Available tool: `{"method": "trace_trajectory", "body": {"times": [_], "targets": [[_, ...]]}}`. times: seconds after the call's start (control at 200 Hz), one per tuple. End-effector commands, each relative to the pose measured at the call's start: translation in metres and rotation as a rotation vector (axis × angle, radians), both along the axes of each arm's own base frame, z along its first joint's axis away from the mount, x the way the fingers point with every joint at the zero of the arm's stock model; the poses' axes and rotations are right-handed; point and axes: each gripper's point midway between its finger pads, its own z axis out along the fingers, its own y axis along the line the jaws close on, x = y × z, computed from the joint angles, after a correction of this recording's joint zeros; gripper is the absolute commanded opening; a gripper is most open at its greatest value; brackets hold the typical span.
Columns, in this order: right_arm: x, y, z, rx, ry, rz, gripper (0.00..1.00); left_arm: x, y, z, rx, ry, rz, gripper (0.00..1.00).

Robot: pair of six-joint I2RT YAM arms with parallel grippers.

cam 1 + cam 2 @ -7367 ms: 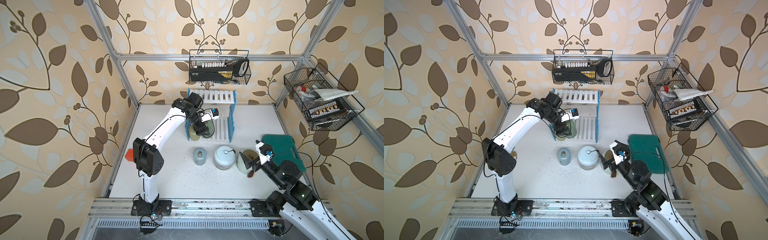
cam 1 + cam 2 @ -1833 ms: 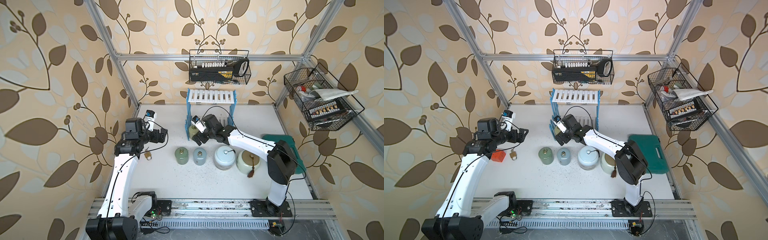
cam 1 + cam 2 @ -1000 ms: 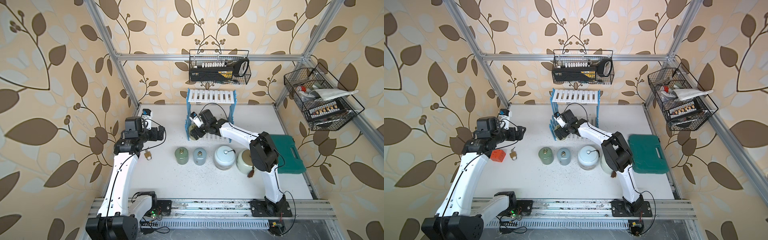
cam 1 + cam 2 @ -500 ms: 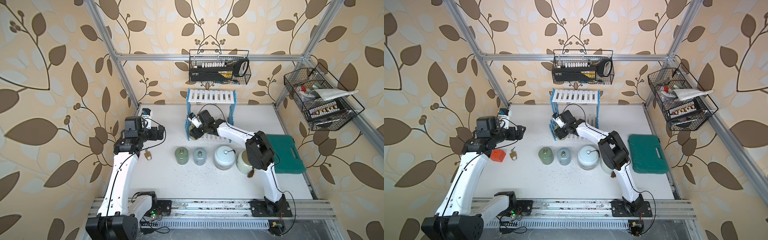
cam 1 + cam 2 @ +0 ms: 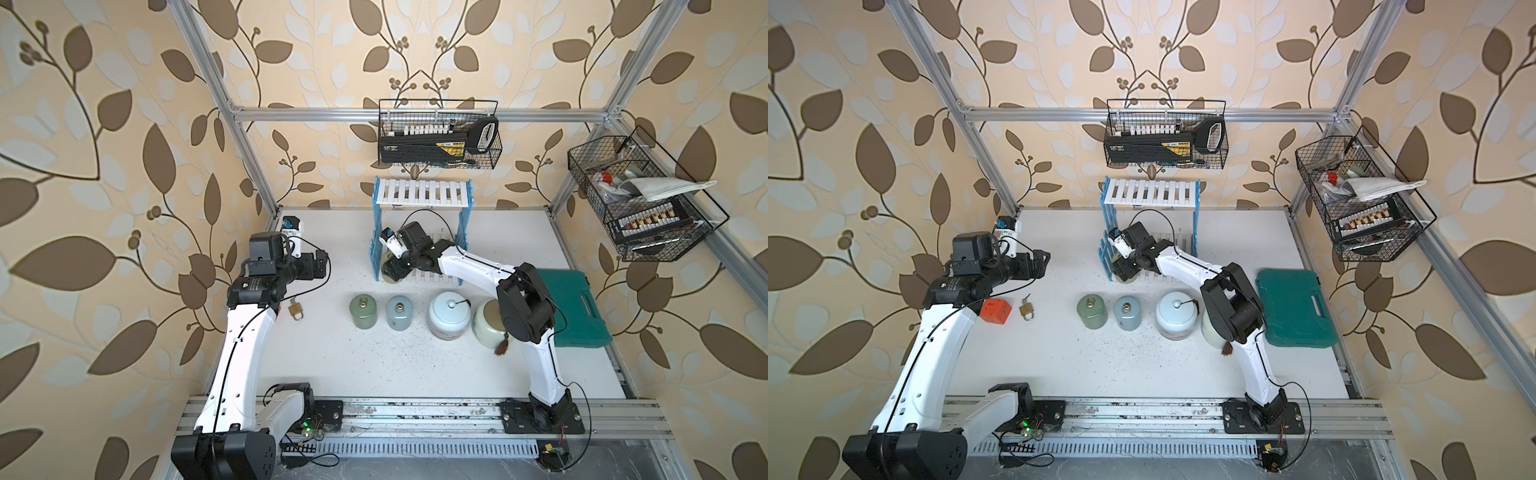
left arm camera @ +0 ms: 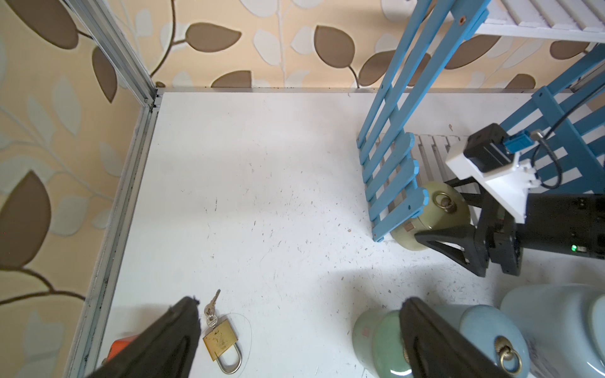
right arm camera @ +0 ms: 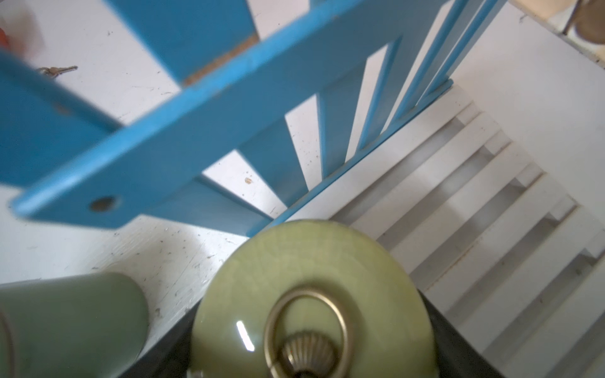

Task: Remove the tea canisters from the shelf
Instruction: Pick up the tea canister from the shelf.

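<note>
- I count five tea canisters (image 5: 363, 311): three small and cylindrical, two large and round.
- One two-tier shelf (image 5: 422, 193).
- Two black wire baskets (image 5: 436, 137).
- One padlock (image 5: 296, 311), one orange block (image 5: 995, 311), one green case (image 5: 577, 307).

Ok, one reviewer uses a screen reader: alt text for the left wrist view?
The right gripper clasps a yellow-green canister at the front corner of the blue-sided shelf. Nearer, a brass padlock lies on the white table by the open left gripper.

Glossy crackle-glazed ceramic yellow-green canister (image 7: 311, 278), shiny brass ring (image 7: 271, 327) on top, matt blue painted wooden shelf (image 7: 196, 108), matt white scratched table (image 6: 262, 196), brushed brass padlock (image 6: 221, 340).
</note>
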Motion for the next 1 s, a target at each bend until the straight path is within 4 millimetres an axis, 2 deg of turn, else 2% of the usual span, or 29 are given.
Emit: {"method": "trace_trajectory", "body": {"times": [0.0, 0.11, 0.225, 0.3, 0.37, 0.485, 0.615, 0.74, 0.835, 0.995], "targets": [[-0.004, 0.0, 0.048, 0.066, -0.072, -0.009, 0.26, 0.002, 0.002, 0.014, -0.01, -0.056, 0.011, 0.99], [-0.015, -0.004, 0.062, 0.07, -0.082, -0.012, 0.26, -0.001, 0.001, 0.02, -0.02, -0.056, 0.003, 0.99], [-0.028, -0.006, 0.081, 0.073, -0.106, -0.005, 0.25, 0.002, 0.009, 0.015, 0.003, -0.058, 0.037, 0.99], [-0.035, -0.01, 0.095, 0.079, -0.119, -0.013, 0.26, 0.002, 0.006, 0.014, -0.014, -0.058, 0.023, 0.99], [-0.054, 0.003, 0.109, 0.087, -0.126, 0.029, 0.26, -0.001, 0.002, 0.017, -0.032, -0.05, 0.005, 0.99], [-0.073, 0.016, 0.128, 0.086, -0.147, 0.067, 0.27, 0.003, 0.007, 0.012, -0.02, -0.054, 0.029, 0.99], [-0.093, 0.039, 0.148, 0.129, -0.145, 0.113, 0.27, 0.002, 0.01, 0.016, -0.027, -0.048, 0.042, 0.99], [-0.107, 0.063, 0.155, 0.151, -0.138, 0.151, 0.28, 0.004, 0.02, 0.012, -0.008, -0.055, 0.094, 0.99], [-0.114, 0.081, 0.159, 0.174, -0.127, 0.177, 0.28, 0.003, 0.026, 0.018, -0.028, -0.052, 0.13, 0.99], [-0.122, 0.112, 0.166, 0.225, -0.124, 0.21, 0.29, 0.005, 0.05, 0.018, 0.014, -0.06, 0.244, 0.99]]}}
